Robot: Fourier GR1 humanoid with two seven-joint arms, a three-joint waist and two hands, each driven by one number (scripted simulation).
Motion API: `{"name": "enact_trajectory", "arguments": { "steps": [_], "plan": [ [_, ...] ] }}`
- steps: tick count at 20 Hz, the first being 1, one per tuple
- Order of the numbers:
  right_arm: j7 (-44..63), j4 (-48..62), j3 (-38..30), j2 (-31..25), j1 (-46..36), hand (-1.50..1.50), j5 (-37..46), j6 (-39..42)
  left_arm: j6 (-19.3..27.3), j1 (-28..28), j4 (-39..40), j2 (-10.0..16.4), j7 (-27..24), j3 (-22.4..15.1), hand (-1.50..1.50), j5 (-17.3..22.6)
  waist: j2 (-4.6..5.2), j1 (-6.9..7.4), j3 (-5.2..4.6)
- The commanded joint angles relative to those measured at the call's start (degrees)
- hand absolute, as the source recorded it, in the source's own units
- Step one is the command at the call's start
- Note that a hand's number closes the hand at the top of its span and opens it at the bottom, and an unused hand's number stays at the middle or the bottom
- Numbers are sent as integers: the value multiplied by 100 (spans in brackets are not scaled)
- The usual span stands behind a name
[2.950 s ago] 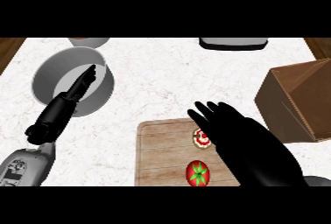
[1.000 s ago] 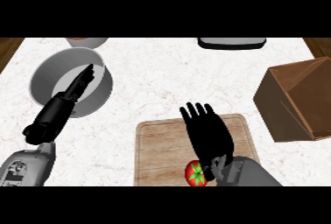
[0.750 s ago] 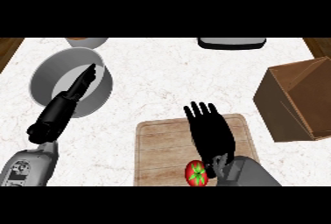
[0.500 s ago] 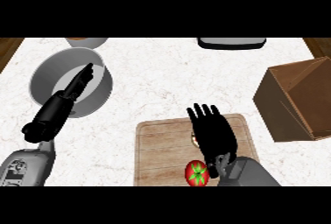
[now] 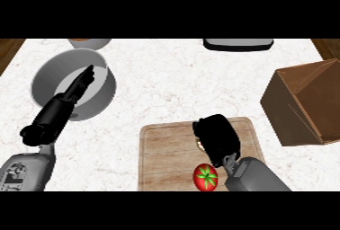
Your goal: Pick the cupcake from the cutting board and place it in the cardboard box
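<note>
Tomato (image 5: pixel 206 177) lay nearest to us, at the near edge of the cutting board (image 5: pixel 166 148), just beside our right wrist. Just beyond it, our right hand (image 5: pixel 216 134) had changed. Half a second earlier its fingers were stretched straight over the board; now they were curled down in a hump over the cupcake (image 5: pixel 201 144). Only a pale sliver of the cupcake showed at the hand's left edge, and it was still on the board. We judged that the grasp had just closed, so the lift was the next step, though we could not see how well the fingers enclosed it. Farther off to the right stood the cardboard box (image 5: pixel 309 108), tilted, well apart from the board and with nothing of ours in it yet. To the left, our left hand (image 5: pixel 76 87) rested with straight fingers above a grey pan (image 5: pixel 46 72), unmoved. At the far edge of the counter sat a small bowl (image 5: pixel 90 43) and a dark tray (image 5: pixel 238 44).
</note>
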Motion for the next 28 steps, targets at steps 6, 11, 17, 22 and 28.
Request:
{"name": "enact_trajectory", "arguments": {
  "steps": [6,11,17,22,28],
  "plan": [
    [385,1794,-1350,1079,-847,150,66,-1282,9,-303,107,-100,124,-38,0,-103,82,111,12],
    [919,3023,-2099,1157,-2183,150,-443,-2042,-85,-20,-179,-149,17,-192,0,-110,75,298,10],
    [752,4117,-1954,1166,-3475,150,67,-2981,-86,-254,116,-119,47,-14,0,-75,63,188,4],
    [1091,3636,-1882,1167,-3772,150,439,-2818,-160,-47,-27,-55,69,56,0,-66,14,51,3],
    [2552,2688,-2503,829,-3981,150,823,-3163,-76,231,46,-116,-147,53,0,-130,-37,-84,2]
  ]
}}
